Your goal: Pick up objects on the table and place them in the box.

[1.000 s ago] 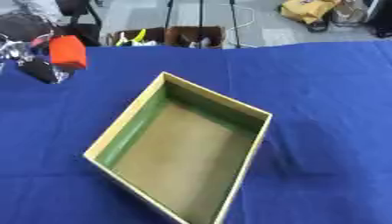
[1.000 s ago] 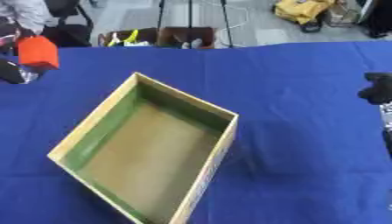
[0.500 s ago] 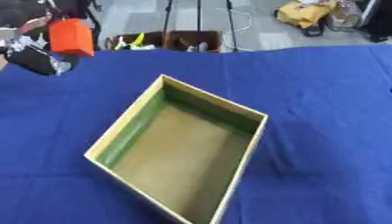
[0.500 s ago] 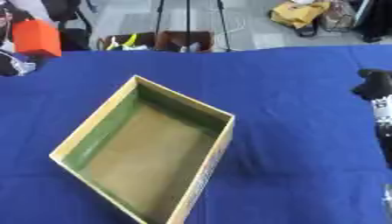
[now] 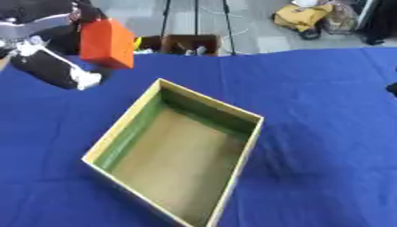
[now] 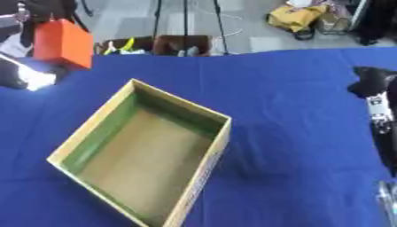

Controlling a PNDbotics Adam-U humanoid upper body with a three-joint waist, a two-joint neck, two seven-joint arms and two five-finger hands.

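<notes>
An orange block (image 5: pixel 107 43) hangs in the air above the table's far left, held by my left hand (image 5: pixel 48 66), whose fingers curl round it from the left. The open cardboard box (image 5: pixel 205 98), green on its inner walls and with nothing inside, lies askew in the middle of the blue table (image 5: pixel 325 133), to the lower right of the block. My right hand (image 6: pixel 375 99) shows at the right edge held up in the air above the cloth, holding nothing.
Past the table's far edge there is a floor with a small brown crate (image 5: pixel 186 44), tripod legs (image 5: pixel 195 17) and a yellow bag (image 5: pixel 302 15). Blue cloth lies bare to the right of the box.
My left hand has carried the orange block to the right, closer to the box's far left corner. The right hand has stayed at the right edge.
</notes>
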